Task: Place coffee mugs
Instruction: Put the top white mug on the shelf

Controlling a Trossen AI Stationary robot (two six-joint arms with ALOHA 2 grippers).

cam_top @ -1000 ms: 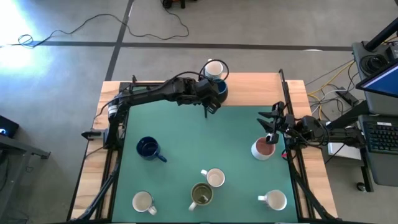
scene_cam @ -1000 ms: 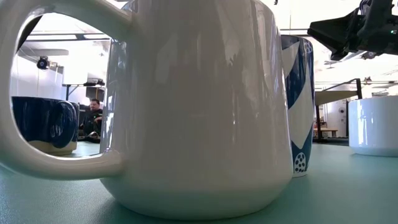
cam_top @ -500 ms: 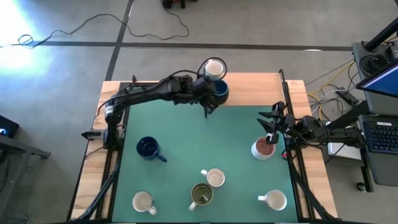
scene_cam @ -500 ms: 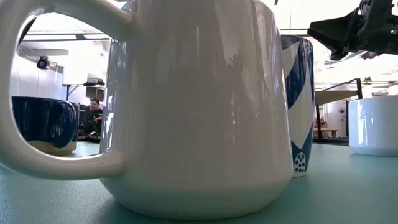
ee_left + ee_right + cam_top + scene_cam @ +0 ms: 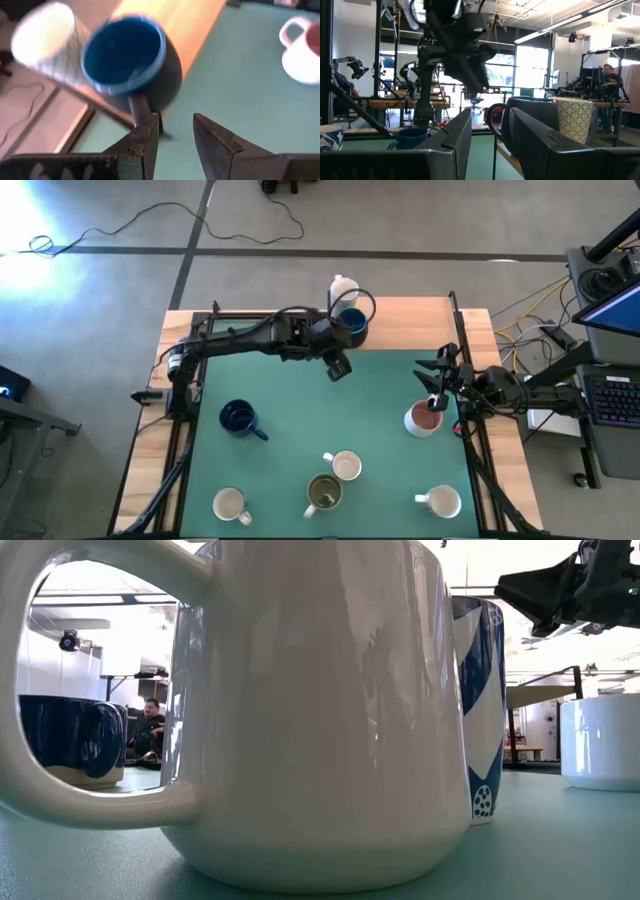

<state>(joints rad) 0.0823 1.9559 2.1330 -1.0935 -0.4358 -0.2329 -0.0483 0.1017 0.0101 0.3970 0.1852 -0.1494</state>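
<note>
- At twelve o'clock on the bench (image 5: 300, 395), a dark blue mug (image 5: 351, 326) sits at the far edge of the green mat, with a patterned white mug (image 5: 343, 286) just beyond it toward twelve, out at the bench's far rim.
- The left end effector (image 5: 338, 366) hovers just on the six-o'clock side of that dark blue mug; in the left wrist view its fingers (image 5: 145, 137) stand apart with nothing between them, and the mug's handle points toward one of them. Whether it touches cannot be told.
- Out at nine o'clock on the mat stands a second navy mug (image 5: 237, 417), handle toward four o'clock.
- Near three o'clock is a white mug with reddish inside (image 5: 424, 419); the right end effector (image 5: 434, 388) is just beside it, on its twelve-o'clock side, fingers parted and holding nothing.
- Around six o'clock a cream mug (image 5: 346, 466) and an olive green mug (image 5: 323, 492) stand close together, the green one nearer the front edge.
- At seven o'clock, near the front corner, is another white mug (image 5: 229, 503); at five o'clock is a white mug (image 5: 441, 501) with its handle toward nine.
- From bench height, one white mug (image 5: 300, 710) fills most of the low view, with a blue-and-white patterned mug (image 5: 480, 710) just behind it.
</note>
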